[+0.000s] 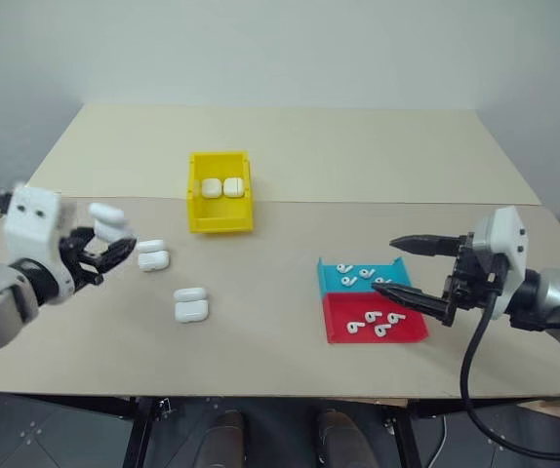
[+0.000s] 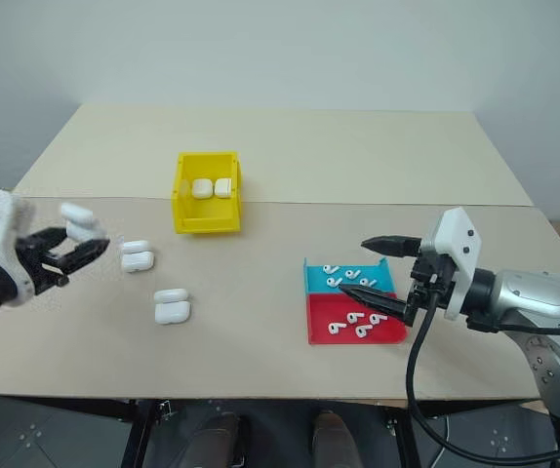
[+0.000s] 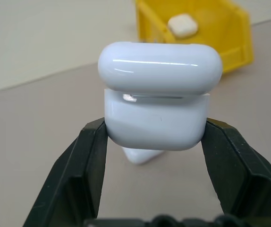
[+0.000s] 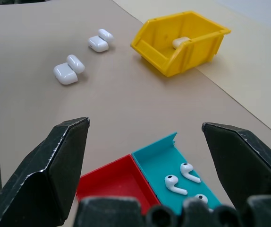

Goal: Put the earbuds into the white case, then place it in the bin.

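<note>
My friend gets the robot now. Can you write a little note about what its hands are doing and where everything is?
Left pincer: shut on a small glossy white earbud case, lid open, held above the beige table.
Right pincer: open, holding nothing, over the shallow red tray and the shallow teal tray.
Tiny white stemmed earbuds lie loose in both trays.
Two more open white cases sit on the table.
Done: two closed cases already in the small yellow plastic bin.
Left: put earbuds into the held case, close it, place it in the bin.
</note>
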Robot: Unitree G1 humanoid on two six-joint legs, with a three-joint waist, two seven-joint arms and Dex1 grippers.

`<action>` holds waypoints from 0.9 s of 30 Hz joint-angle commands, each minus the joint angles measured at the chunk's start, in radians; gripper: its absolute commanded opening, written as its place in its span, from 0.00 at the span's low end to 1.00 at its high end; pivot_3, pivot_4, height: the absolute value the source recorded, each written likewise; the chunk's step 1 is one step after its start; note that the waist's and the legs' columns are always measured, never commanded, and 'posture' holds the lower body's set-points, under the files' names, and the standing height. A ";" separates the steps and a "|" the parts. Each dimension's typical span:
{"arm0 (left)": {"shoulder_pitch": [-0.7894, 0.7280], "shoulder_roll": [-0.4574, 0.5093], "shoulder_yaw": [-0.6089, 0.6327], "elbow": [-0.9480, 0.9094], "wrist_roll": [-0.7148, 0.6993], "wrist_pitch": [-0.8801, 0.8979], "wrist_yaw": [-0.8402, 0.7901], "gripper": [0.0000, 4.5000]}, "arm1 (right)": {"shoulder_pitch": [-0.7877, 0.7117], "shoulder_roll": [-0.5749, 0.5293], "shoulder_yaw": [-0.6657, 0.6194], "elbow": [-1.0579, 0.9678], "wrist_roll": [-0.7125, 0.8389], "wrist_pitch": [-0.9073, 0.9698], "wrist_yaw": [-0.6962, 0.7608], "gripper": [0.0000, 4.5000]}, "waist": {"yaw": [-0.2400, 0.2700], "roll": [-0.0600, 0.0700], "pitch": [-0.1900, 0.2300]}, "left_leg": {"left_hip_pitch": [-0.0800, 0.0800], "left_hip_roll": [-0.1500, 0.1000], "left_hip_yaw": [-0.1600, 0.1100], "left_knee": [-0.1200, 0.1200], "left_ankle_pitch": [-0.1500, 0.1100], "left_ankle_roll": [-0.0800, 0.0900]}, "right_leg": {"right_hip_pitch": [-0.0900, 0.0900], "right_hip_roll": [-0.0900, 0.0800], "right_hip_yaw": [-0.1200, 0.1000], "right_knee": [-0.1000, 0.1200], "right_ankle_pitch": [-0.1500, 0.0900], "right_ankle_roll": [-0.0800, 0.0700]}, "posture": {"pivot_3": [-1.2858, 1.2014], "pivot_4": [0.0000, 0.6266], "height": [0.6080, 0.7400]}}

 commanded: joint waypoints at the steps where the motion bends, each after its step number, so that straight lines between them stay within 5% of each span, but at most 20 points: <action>1: -0.146 -0.122 -0.013 0.012 0.051 -0.155 -0.171 0.61 | -0.017 0.030 -0.003 -0.016 -0.013 -0.044 -0.026 1.00 | 0.004 0.000 0.000 | 0.000 -0.001 0.000 0.000 0.000 0.001 | 0.000 0.000 0.000 0.000 0.000 0.000 | 0.52 0.24 1.00; 7: -0.447 -0.452 -0.199 0.124 0.009 -0.275 -0.550 0.61 | -0.017 0.108 0.031 -0.019 -0.056 -0.095 -0.071 1.00 | 0.014 -0.002 -0.001 | -0.002 -0.003 -0.003 0.002 0.001 0.002 | 0.003 -0.001 0.000 -0.001 0.003 0.005 | 0.52 0.24 1.00; 11: -0.548 -0.630 -0.357 0.191 0.142 -0.378 -0.769 0.61 | -0.023 0.152 0.069 0.004 -0.101 -0.126 -0.092 1.00 | 0.012 -0.002 -0.001 | -0.005 -0.004 -0.005 0.004 0.001 0.002 | 0.001 -0.001 0.000 -0.001 0.003 0.005 | 0.52 0.24 1.00; 16: -0.632 -0.705 -0.420 0.279 0.153 -0.388 -1.015 0.61 | -0.031 0.121 0.097 -0.013 -0.114 -0.130 -0.036 1.00 | -0.008 -0.002 -0.001 | -0.006 -0.004 -0.006 0.004 0.001 0.003 | 0.000 0.000 0.000 0.001 0.003 0.006 | 0.52 0.24 1.00; 19: -0.656 -0.722 -0.448 0.291 0.177 -0.391 -1.126 0.61 | -0.057 0.003 0.138 -0.045 -0.175 -0.079 -0.004 1.00 | -0.011 -0.001 -0.001 | -0.006 -0.004 -0.007 0.006 0.001 0.003 | 0.000 0.000 0.000 0.002 0.003 0.006 | 0.52 0.24 1.00; 25: -0.640 -0.733 -0.467 0.268 0.269 -0.414 -1.140 0.61 | -0.187 -0.239 0.262 -0.094 -0.194 0.168 0.033 1.00 | -0.010 0.001 -0.002 | -0.006 -0.003 -0.009 0.006 0.001 0.003 | 0.001 0.001 -0.001 0.001 0.003 0.006 | 0.52 0.24 1.00; 27: -0.622 -0.728 -0.475 0.248 0.310 -0.410 -1.107 0.61 | -0.227 -0.286 0.307 -0.102 -0.216 0.188 0.067 0.92 | -0.008 0.001 -0.002 | -0.006 -0.004 -0.009 0.007 0.001 0.003 | 0.001 0.000 -0.001 0.001 0.003 0.006 | 0.52 0.24 1.00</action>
